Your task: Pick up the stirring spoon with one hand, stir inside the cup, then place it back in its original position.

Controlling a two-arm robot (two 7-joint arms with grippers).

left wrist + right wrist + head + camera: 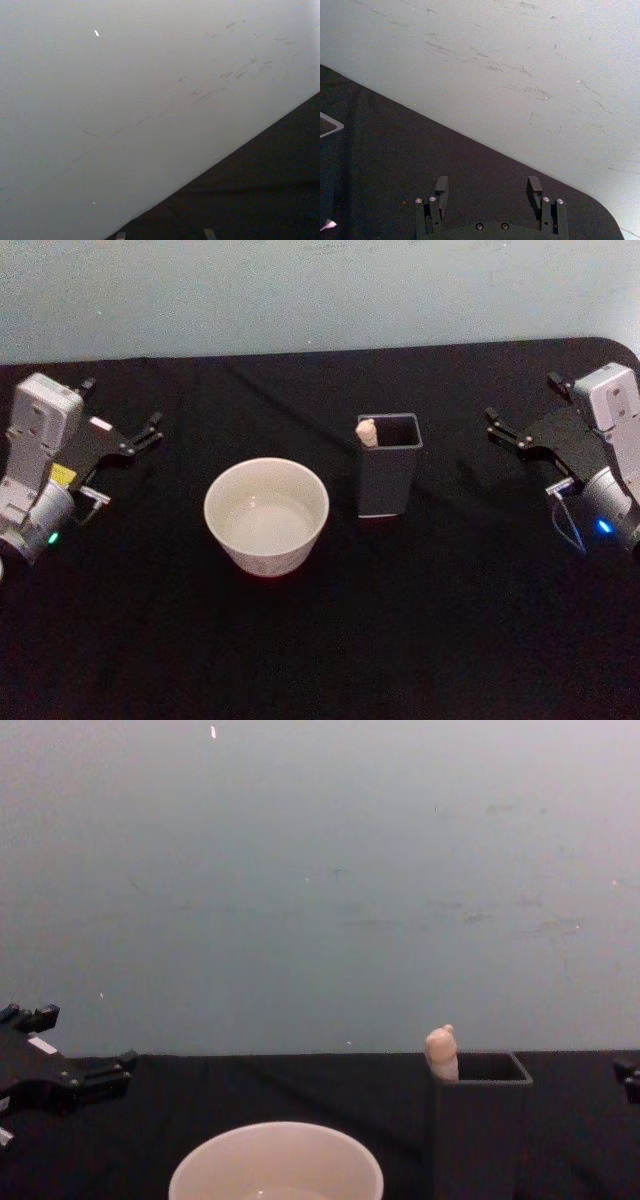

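Left fingers [105, 1072]: spread wide apart, holding nothing.
Right fingers [441, 186]: spread wide apart, holding nothing.
Left gripper [122, 405]: far left above the black table [320, 660], well away from the cup [265, 558].
Right gripper [525, 400]: far right, well away from the holder [388, 480].
Stirring spoon [366, 432]: stands inside the holder, knob poking out.
Cup: near the holder, on its left.

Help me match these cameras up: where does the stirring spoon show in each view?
Head view: stirring spoon, its knob poking from the holder's left side, right of centre.
Chest view: stirring spoon knob above the holder's left rim, lower right.
Left wrist view: not in it.
Right wrist view: not in it.
Shared landmark: the dark grey holder, right of the cup.
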